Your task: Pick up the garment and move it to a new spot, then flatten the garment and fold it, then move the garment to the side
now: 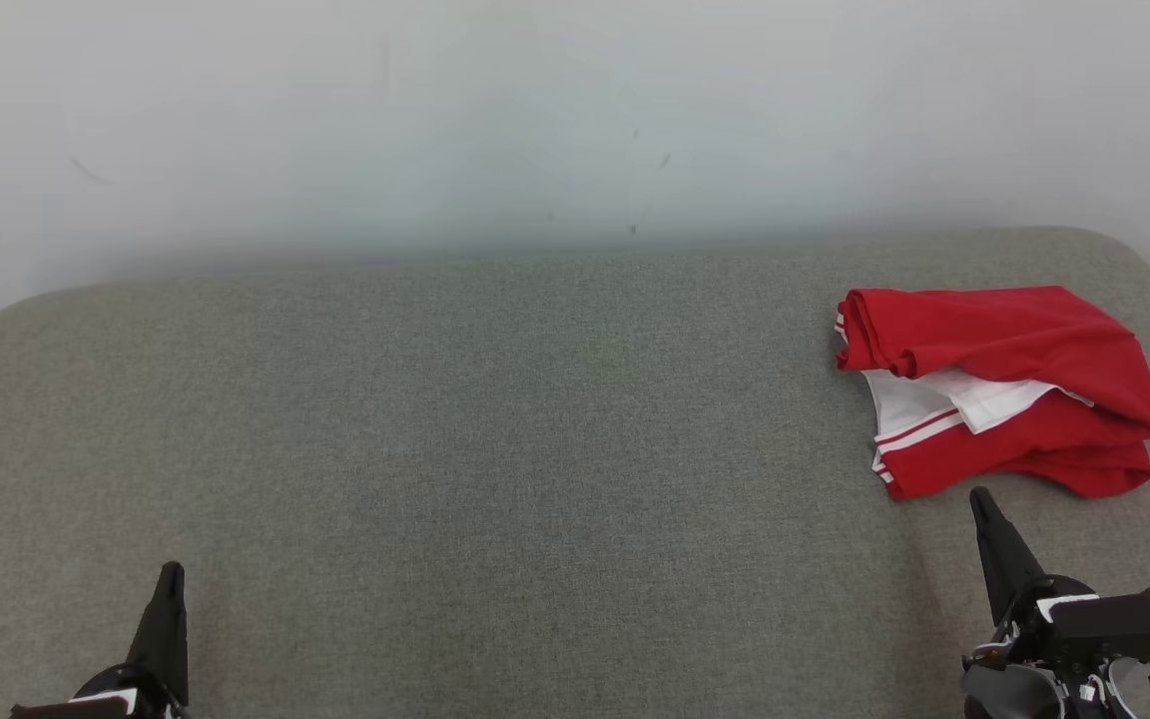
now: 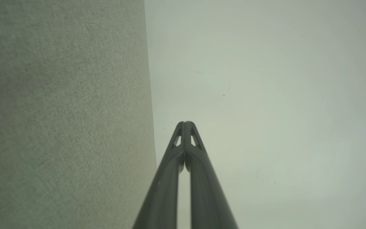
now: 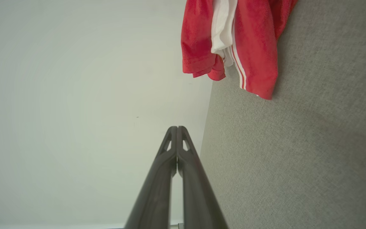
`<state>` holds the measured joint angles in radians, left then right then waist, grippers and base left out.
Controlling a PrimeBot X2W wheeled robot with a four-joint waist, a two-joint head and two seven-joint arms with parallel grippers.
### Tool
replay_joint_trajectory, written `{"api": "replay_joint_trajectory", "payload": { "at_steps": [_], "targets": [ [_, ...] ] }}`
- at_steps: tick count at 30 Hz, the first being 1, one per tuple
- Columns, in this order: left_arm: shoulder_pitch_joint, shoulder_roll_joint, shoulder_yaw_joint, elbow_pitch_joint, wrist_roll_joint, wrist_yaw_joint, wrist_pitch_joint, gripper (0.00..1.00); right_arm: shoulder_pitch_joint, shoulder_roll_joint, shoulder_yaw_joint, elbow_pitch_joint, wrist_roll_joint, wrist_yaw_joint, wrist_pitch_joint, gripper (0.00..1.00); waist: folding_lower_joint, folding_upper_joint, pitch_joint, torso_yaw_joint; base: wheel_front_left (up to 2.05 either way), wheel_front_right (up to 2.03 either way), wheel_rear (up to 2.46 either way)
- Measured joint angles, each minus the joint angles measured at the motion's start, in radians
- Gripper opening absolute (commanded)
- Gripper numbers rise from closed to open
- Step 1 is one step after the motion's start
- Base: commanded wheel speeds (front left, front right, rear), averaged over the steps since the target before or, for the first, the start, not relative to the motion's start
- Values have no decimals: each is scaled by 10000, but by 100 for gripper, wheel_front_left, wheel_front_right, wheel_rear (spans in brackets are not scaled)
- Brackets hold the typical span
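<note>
The garment (image 1: 1004,384) is red with white panels and white stripes, lying folded in a bundle at the far right of the grey padded table (image 1: 495,419). The same garment (image 3: 249,41) hangs across the top of the right wrist view. My right gripper (image 1: 979,496) sits just below the bundle's near edge, a short gap away, with its two dark fingers pressed together and empty. Far from the cloth, at the lower left, my left gripper (image 1: 173,569) is shut too, holding nothing. Both wrist views show the fingertips (image 2: 186,123) (image 3: 177,128) meeting.
A pale wall (image 1: 575,120) rises right behind the table's far edge. The table has rounded far corners, and the garment lies close to its right edge. Bare grey fabric stretches between the two grippers.
</note>
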<state>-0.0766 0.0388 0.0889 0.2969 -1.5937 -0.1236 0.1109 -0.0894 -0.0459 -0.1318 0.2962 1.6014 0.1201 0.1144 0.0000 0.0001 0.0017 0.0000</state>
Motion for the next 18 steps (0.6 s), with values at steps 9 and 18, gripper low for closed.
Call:
{"api": "replay_joint_trajectory", "payload": {
  "at_steps": [9, 18],
  "targets": [
    [-1, 0, 0, 0, -2, 0, 0, 0, 0, 0, 0, 0, 0, 0, 0, 0, 0, 0, 0, 0, 0, 0, 0],
    [-1, 0, 0, 2, -2, 0, 0, 0, 0, 0, 0, 0, 0, 0, 0, 0, 0, 0, 0, 0, 0, 0, 0]
  ]
}}
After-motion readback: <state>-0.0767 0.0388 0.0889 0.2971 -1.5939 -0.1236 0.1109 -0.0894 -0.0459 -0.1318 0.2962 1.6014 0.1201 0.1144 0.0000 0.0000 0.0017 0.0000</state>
